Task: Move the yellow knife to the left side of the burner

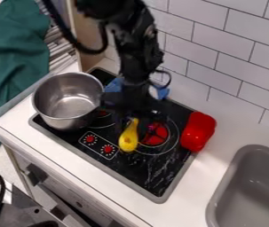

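Note:
The black gripper (130, 116) hangs over the middle of the stove, at the upper end of the yellow knife (128, 137). Whether it touches the knife, I cannot tell. The knife's wide rounded end points toward the stove's front edge, and its narrow end reaches up to the gripper. Right of the knife is the burner (156, 135), a red disc with pale rings around it. Part of the burner's upper side is hidden by the arm and dark shapes near the gripper.
A steel pot (69, 101) stands on the stove's left part. A red object (198, 131) sits at the stove's right edge. Behind the arm lies a blue cloth-like thing (114, 85). Control knobs (108, 149) are near the front, and a grey sink (254, 186) is at right.

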Available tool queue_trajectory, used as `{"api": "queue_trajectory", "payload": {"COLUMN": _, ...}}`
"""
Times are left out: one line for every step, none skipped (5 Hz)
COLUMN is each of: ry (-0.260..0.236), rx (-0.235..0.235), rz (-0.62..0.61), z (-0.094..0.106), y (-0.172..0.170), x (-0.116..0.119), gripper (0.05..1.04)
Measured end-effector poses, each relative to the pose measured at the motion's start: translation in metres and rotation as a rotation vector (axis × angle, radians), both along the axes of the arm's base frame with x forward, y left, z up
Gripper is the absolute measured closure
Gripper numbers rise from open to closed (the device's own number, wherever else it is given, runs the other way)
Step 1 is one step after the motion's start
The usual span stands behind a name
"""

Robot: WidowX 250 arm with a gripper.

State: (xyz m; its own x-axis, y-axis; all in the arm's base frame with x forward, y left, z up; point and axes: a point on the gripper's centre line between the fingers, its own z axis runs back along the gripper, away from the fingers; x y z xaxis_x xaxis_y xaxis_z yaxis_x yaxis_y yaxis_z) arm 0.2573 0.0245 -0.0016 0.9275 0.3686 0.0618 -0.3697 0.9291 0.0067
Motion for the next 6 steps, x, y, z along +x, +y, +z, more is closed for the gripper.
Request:
{"api": "queue_trajectory", "payload": {"ry": -0.004, "rx": -0.002, "rz": -0.023, "z": 0.0, "y": -0.001, "x": 0.001, "gripper": 0.692}}
{"api": "queue_trajectory", "payload": {"ry": 0.009, "rx": -0.004, "rz": -0.029, "z": -0.004, "y": -0.009, "x": 0.001, "gripper": 0.692}}
{"api": "queue_trajectory", "payload": {"ry": 0.012, "rx": -0.003, "rz": -0.022, "z": -0.005, "y": -0.011, "x": 0.005, "gripper": 0.692}}
{"api": "queue_trajectory", "payload": {"ry": 0.027, "rx": -0.004, "rz": -0.017, "z": -0.009, "y": -0.012, "x": 0.003, "gripper": 0.692}}
{"api": "queue_trajectory", "payload": {"ry": 0.031, "rx": -0.005, "rz": -0.03, "z": -0.013, "y": -0.015, "x": 0.007, "gripper": 0.692}}
{"api": "queue_trajectory", "payload": {"ry": 0.046, "rx": -0.009, "rz": -0.062, "z": -0.017, "y": -0.019, "x": 0.007, "gripper": 0.692}}
